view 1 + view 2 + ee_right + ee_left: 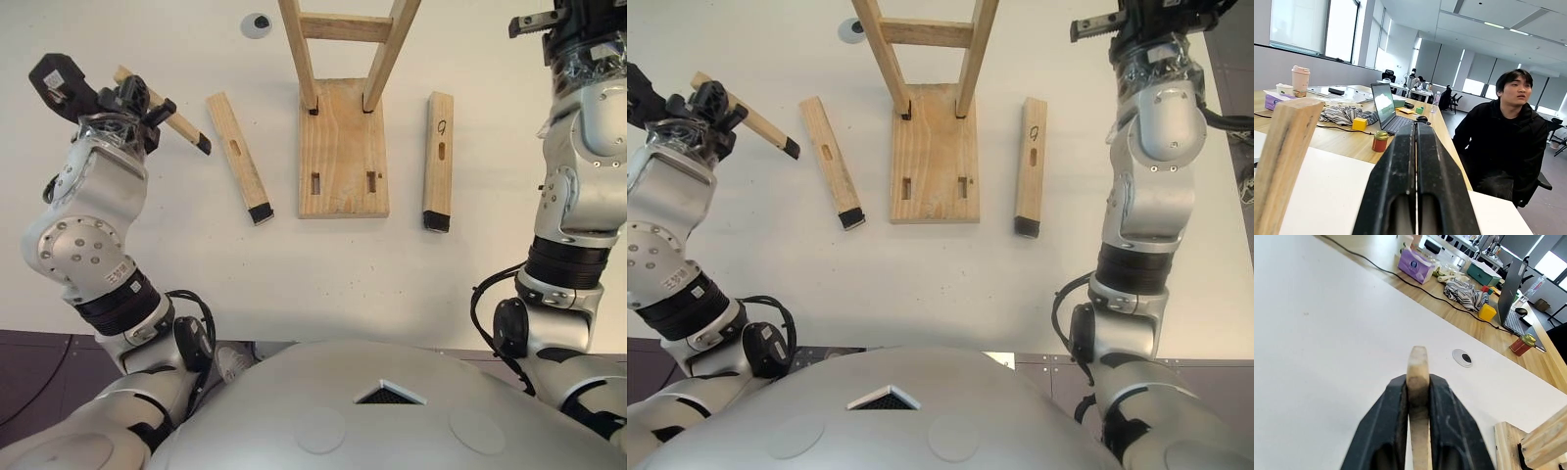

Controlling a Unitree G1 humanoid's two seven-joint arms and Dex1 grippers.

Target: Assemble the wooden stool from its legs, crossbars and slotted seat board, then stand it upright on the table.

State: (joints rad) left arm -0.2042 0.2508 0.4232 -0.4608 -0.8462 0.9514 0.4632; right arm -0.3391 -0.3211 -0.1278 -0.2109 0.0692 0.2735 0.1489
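Pale wood makes up every part. The slotted seat board (pixel 343 147) lies flat in the middle of the white table (pixel 294 274) with its slots facing up. Two standing legs (pixel 299 49) rise from the far pair of slots, tied together by a crossbar (pixel 345 27). The near pair of slots is unfilled.

The loose left leg (pixel 239 157) lies tilted beside the board and the loose right leg (pixel 439 160) lies straight on the other side. Each has its dark foot toward us and a slot in its face. We judge they lie there ready for the near slots.

The left gripper (pixel 1418 382) is clamped tight on a slim wooden bar (pixel 171 117) at the far left, seemingly lifted off the surface. It grips the bar near one end, leaving the dark-tipped end free. We take this bar for the second crossbar but cannot be sure.

The right gripper (pixel 1415 132) hangs high at the far right, fingers pressed together on nothing. We judge it is parked out of the way.

A round cable grommet (pixel 257 25) is set in the tabletop. Beyond lies an open office, where a wooden desk carries a tissue box (pixel 1417 265), a striped cloth (pixel 1465 293), a yellow block (pixel 1488 312) and a laptop (pixel 1511 284).
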